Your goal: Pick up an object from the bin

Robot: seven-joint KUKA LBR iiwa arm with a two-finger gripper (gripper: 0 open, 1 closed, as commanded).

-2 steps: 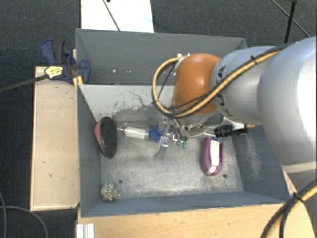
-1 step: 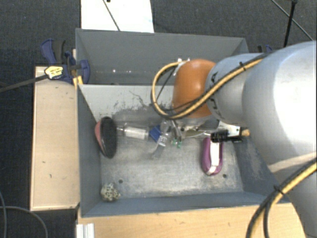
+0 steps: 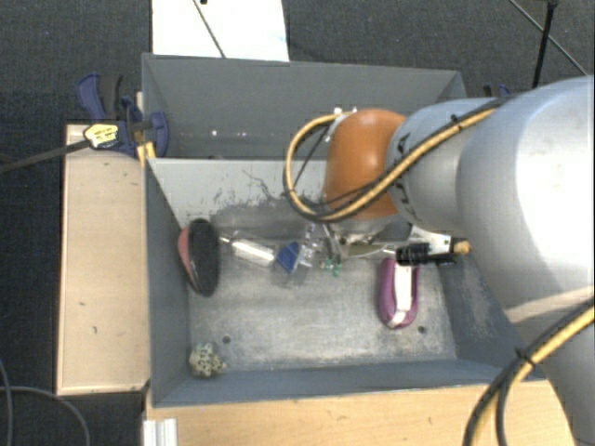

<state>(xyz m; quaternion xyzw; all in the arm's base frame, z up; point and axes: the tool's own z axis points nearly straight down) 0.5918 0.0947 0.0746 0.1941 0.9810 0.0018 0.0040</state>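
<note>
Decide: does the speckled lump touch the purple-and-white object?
No, the speckled lump sits alone in the bin's lower-left corner, well apart from the purple-and-white object at right.

Bin [image 3: 307, 319]: plain grey metal, floor scuffed paler with dark flecks. My wrist cover [image 3: 358, 161]: glossy orange. My arm [image 3: 521, 184]: pale silver-grey. The cable [image 3: 437, 137] along it is yellow with dark banding. My tool [image 3: 323, 252]: dull steel, with a speck of green on it.

Left side, oval lump [image 3: 199, 256]: black with a red-pink edge. Tube [image 3: 249, 250] beside it: silvery white. Small scrap [image 3: 287, 259]: blue. Right side, long piece [image 3: 398, 295]: purple with a white stripe. Front left corner, ball [image 3: 206, 360]: cream and olive, mottled.
</note>
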